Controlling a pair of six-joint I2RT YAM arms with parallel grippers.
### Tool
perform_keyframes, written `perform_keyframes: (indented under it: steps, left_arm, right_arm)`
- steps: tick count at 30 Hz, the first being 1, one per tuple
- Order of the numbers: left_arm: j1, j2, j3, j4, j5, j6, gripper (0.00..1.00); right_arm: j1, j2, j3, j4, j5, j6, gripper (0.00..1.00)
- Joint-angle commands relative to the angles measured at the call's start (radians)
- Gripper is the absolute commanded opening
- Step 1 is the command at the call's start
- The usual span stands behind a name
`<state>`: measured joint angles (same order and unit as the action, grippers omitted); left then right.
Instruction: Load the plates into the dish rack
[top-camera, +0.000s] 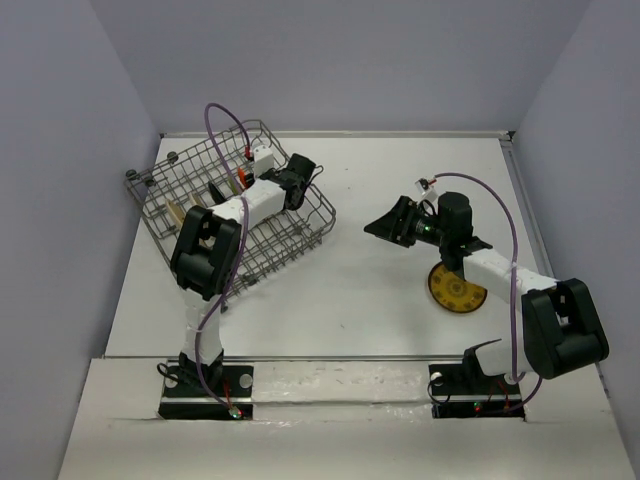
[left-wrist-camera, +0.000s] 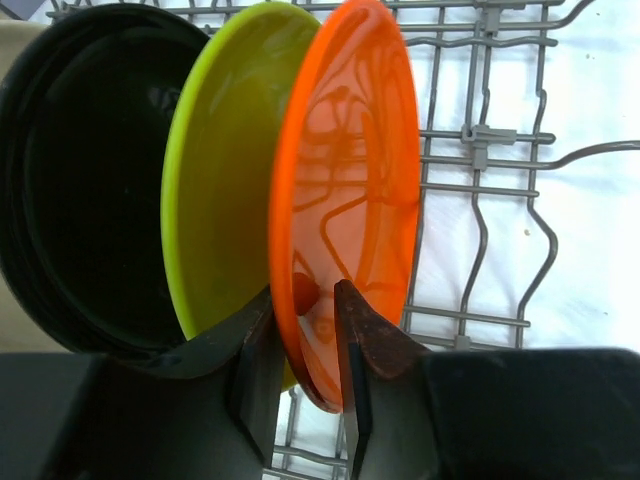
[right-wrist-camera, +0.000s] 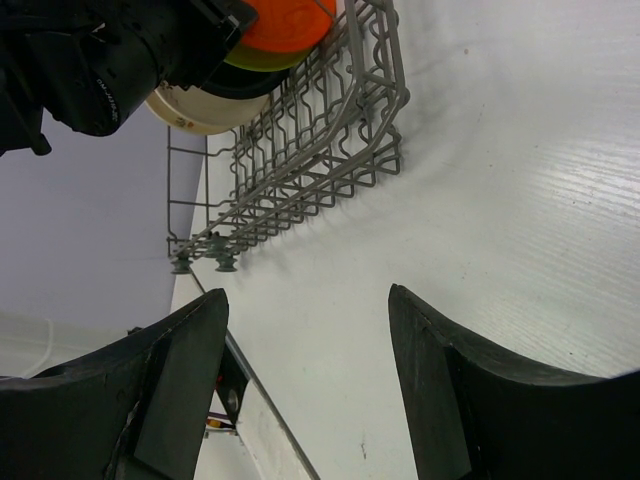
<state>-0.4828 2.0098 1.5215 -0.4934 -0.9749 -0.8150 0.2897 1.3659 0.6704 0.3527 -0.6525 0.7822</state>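
Note:
Four plates stand on edge in the grey wire dish rack (left-wrist-camera: 480, 135): cream, black (left-wrist-camera: 80, 180), lime green (left-wrist-camera: 215, 180) and orange (left-wrist-camera: 345, 190). My left gripper (left-wrist-camera: 304, 292) straddles the orange plate's lower rim. Its jaws stand slightly apart, with a gap between the right finger and the plate. A cream plate (right-wrist-camera: 195, 110) shows behind the black one in the right wrist view. A yellow-brown patterned plate (top-camera: 455, 290) lies flat on the table under the right arm. My right gripper (top-camera: 385, 225) hangs open above the table (right-wrist-camera: 520, 200), pointing toward the rack, with nothing between its fingers (right-wrist-camera: 190, 370).
The dish rack (top-camera: 290, 250) sits skewed at the table's left, close to the left wall. White walls enclose the table on three sides. A raised metal strip (top-camera: 330, 357) runs along the near edge in front of the arm bases.

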Motion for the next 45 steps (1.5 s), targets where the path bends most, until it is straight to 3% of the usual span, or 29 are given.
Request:
perform_keyframes:
  steps: [1, 5, 17, 24, 27, 28, 30, 33, 34, 35, 39, 42, 43, 45]
  left_arm:
    - [0.009, -0.046, -0.012, -0.013, -0.067, -0.021, 0.46]
    - [0.007, -0.075, -0.004, -0.007, -0.076, -0.001, 0.61]
    - [-0.042, -0.158, 0.104, 0.01, -0.085, 0.115, 0.74]
    - [-0.085, -0.246, 0.166, 0.136, -0.001, 0.276, 0.8]
    - [-0.12, -0.286, 0.189, 0.179, 0.06, 0.347, 0.8]
    - [-0.128, -0.298, 0.19, 0.193, 0.127, 0.371, 0.8]
    - [-0.14, -0.344, 0.184, 0.223, 0.224, 0.414, 0.79]
    - [-0.16, -0.434, 0.134, 0.256, 0.471, 0.428, 0.77]
    - [-0.163, -0.463, 0.108, 0.268, 0.605, 0.424, 0.76]
    - [-0.169, -0.53, 0.042, 0.301, 0.666, 0.409, 0.75]
    - [-0.178, -0.745, -0.19, 0.41, 0.892, 0.373, 0.73]
    - [-0.18, -0.914, -0.377, 0.463, 1.045, 0.359, 0.73]
    - [-0.178, -0.949, -0.458, 0.472, 1.123, 0.356, 0.73]
    - [-0.18, -1.053, -0.526, 0.478, 1.192, 0.367, 0.75]
  right_arm:
    - [0.008, -0.011, 0.0, 0.048, -0.01, -0.02, 0.71]
    - [0.008, -0.01, 0.0, 0.048, -0.012, -0.018, 0.71]
    - [0.008, -0.016, 0.003, 0.032, 0.004, -0.032, 0.71]
    - [0.008, -0.051, 0.011, -0.05, 0.074, -0.06, 0.69]
    - [0.008, -0.086, -0.003, -0.131, 0.213, -0.089, 0.6]
    - [0.008, -0.097, -0.008, -0.159, 0.255, -0.093, 0.47]
    - [0.008, -0.135, -0.012, -0.254, 0.406, -0.113, 0.38]
    - [0.008, -0.168, -0.009, -0.403, 0.586, -0.129, 0.15]
    - [0.008, -0.182, -0.008, -0.432, 0.726, -0.123, 0.09]
    - [0.008, -0.188, 0.0, -0.483, 0.785, -0.121, 0.07]
    - [-0.032, -0.226, 0.027, -0.581, 0.977, -0.107, 0.07]
    - [-0.102, -0.272, 0.04, -0.655, 1.079, -0.093, 0.27]
    - [-0.134, -0.283, 0.043, -0.676, 1.106, -0.087, 0.44]
    - [-0.258, -0.316, 0.052, -0.743, 1.082, -0.089, 0.55]
